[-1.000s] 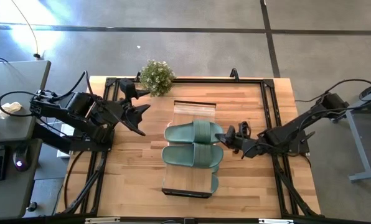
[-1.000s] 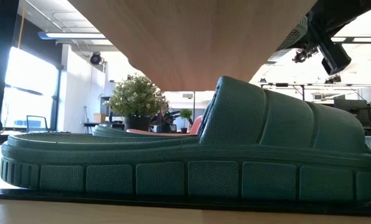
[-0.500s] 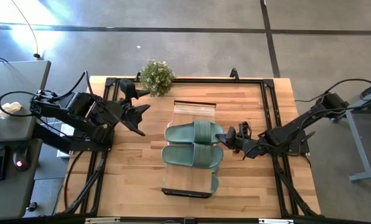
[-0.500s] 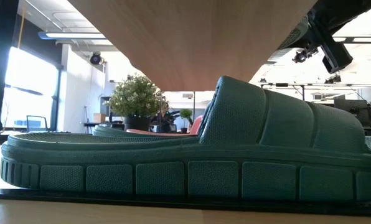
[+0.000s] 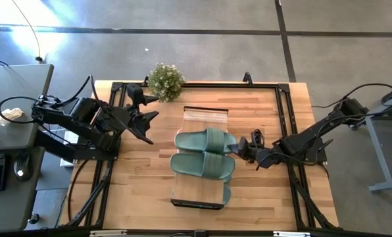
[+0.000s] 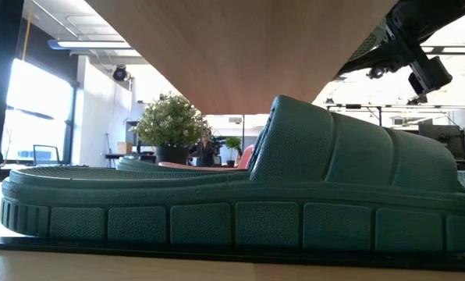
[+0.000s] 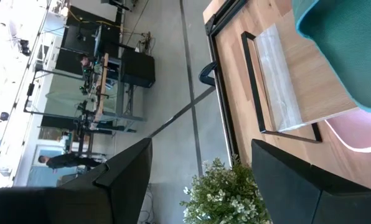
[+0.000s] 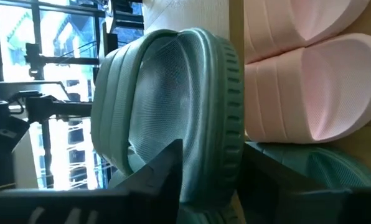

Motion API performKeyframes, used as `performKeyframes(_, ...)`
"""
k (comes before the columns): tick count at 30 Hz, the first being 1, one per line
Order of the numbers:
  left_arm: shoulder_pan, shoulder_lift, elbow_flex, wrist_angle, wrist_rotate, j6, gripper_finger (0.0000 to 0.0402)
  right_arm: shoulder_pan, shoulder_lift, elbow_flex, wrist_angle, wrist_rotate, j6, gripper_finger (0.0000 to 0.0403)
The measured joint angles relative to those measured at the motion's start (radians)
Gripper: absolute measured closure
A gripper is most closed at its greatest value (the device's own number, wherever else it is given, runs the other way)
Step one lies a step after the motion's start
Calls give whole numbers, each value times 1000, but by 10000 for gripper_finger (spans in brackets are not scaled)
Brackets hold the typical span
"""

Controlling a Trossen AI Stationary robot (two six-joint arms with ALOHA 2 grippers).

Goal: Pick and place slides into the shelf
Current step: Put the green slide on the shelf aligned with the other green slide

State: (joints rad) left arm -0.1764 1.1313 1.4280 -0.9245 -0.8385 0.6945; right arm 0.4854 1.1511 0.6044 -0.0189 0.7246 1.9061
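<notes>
The shelf (image 5: 204, 113) stands mid-table, and two sage-green slides lie side by side on its top, soles down: the far one (image 5: 206, 140) and the near one (image 5: 202, 165). Another green slide (image 6: 232, 203) rests on the bottom tier. Pink slides (image 8: 304, 81) sit on a lower tier. My right gripper (image 5: 246, 143) is open at the far green slide's toe end, which shows as (image 8: 192, 106) in the right wrist view. My left gripper (image 5: 147, 122) hangs open over the table's left part with nothing between its fingers (image 7: 129, 174). My right gripper comes level from the table's right, with one finger (image 8: 164, 177) at the strap's opening and the other (image 8: 279, 186) below the sole's toe edge (image 8: 229, 134). I cannot tell whether they touch the slide. The slide lies flat on the shelf's top.
A potted plant (image 5: 165, 81) stands at the table's far edge, left of the shelf. A black frame (image 5: 285, 112) runs around the tabletop. Bare wood lies to the left (image 5: 143, 178) and right (image 5: 275, 191) of the shelf.
My right gripper has opened at the far green slide's toe end and rolled slightly, staying in place. The slide stays flat on the shelf's top.
</notes>
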Motion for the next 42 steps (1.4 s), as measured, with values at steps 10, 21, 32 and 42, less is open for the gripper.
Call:
performKeyframes(10,0,0,0,0,1,-4,144,0,0,0,-3,4,-3,233)
performKeyframes(21,0,0,0,0,1,-4,144,0,-1,0,-53,4,-3,229)
performKeyframes(32,0,0,0,-1,1,-4,144,67,-59,0,-187,110,61,229)
performKeyframes(42,0,0,0,-3,1,-20,144,118,-171,0,-427,103,141,229)
